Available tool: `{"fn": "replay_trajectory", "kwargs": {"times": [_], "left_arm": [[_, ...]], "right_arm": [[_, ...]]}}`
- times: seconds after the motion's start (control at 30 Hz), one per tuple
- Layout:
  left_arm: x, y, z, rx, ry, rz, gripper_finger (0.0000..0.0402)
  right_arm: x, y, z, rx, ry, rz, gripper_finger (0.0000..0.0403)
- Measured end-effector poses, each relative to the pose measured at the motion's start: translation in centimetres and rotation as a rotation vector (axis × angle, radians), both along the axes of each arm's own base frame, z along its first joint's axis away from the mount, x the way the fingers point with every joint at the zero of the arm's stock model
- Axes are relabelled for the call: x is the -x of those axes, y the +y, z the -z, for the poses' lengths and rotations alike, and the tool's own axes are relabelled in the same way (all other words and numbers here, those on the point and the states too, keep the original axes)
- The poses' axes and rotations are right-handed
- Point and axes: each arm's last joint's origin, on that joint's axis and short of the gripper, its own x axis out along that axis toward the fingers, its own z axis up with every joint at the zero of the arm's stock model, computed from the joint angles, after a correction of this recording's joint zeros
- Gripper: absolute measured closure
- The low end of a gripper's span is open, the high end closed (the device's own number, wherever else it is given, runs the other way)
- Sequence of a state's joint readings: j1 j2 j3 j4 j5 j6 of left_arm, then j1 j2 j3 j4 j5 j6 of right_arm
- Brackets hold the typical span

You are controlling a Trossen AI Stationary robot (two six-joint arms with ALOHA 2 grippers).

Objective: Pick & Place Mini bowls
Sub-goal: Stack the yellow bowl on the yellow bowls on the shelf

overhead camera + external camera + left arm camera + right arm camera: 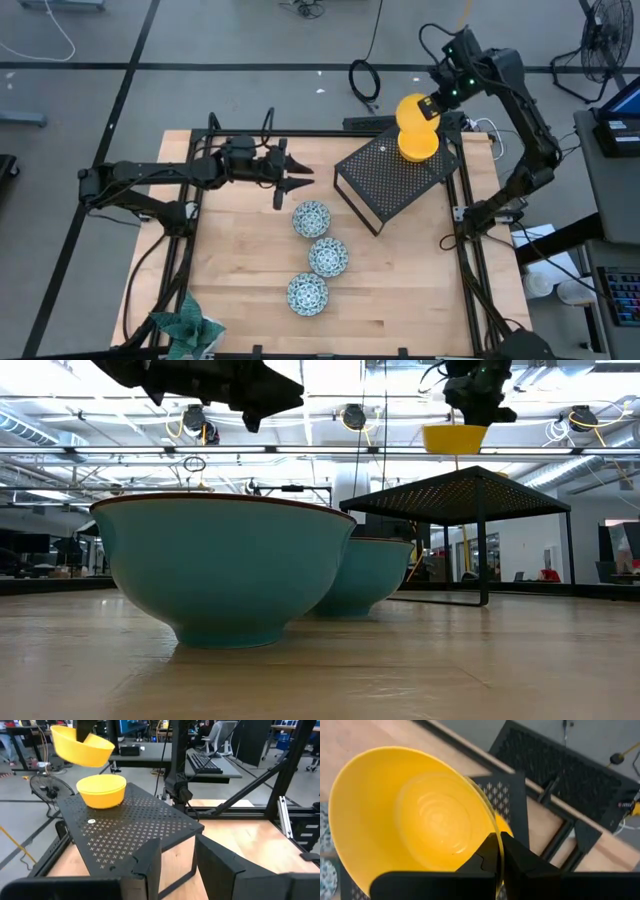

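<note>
My right gripper is shut on a plain yellow mini bowl, held in the air over the far end of the black perforated stand. Another yellow bowl stands on the stand's top just below it; whether that one is a stack, I cannot tell. Three white bowls with a teal pattern stand in a row on the wooden table. My left gripper hovers open and empty above the table, just beyond the farthest patterned bowl and left of the stand. My right gripper pinches the yellow bowl's rim, one finger inside the bowl and one outside. The fingers come from above. The bowl is lifted clear of the stand and hangs tilted below the fingers, as the left wrist view shows.
A green patterned cloth lies at the table's near left corner. The stand fills the table's far right part. Black frame rails run along the table's sides. Bare wood lies near the front and right of the patterned bowls.
</note>
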State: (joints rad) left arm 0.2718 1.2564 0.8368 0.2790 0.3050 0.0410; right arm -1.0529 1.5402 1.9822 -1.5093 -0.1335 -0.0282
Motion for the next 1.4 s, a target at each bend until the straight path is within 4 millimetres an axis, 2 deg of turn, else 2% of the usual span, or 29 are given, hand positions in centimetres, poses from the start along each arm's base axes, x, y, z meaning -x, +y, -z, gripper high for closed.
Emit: {"fn": "replay_trajectory", "kwargs": {"times": [0.3, 0.63, 0.9, 1.2, 1.4], "left_arm": [[0.0, 0.0, 0.2, 0.007, 0.020, 0.001, 0.0277], [0.0, -0.2, 0.2, 0.016, 0.021, 0.004, 0.0277], [0.0, -0.2, 0.2, 0.006, 0.020, 0.005, 0.0277], [0.0, -0.2, 0.2, 0.008, 0.020, 0.004, 0.0277], [0.0, -0.2, 0.2, 0.007, 0.020, 0.004, 0.0277]], "right_arm": [[0.4, 0.5, 1.4, -0.075, 0.085, -0.015, 0.0403], [0.0, -0.3, 4.4, -0.135, 0.125, -0.034, 0.0403], [-0.1, -0.5, 6.0, -0.172, 0.154, -0.049, 0.0403], [-0.2, -0.5, 6.9, -0.194, 0.168, -0.053, 0.0400], [-0.2, -0.5, 6.9, -0.193, 0.169, -0.056, 0.0375]]}}
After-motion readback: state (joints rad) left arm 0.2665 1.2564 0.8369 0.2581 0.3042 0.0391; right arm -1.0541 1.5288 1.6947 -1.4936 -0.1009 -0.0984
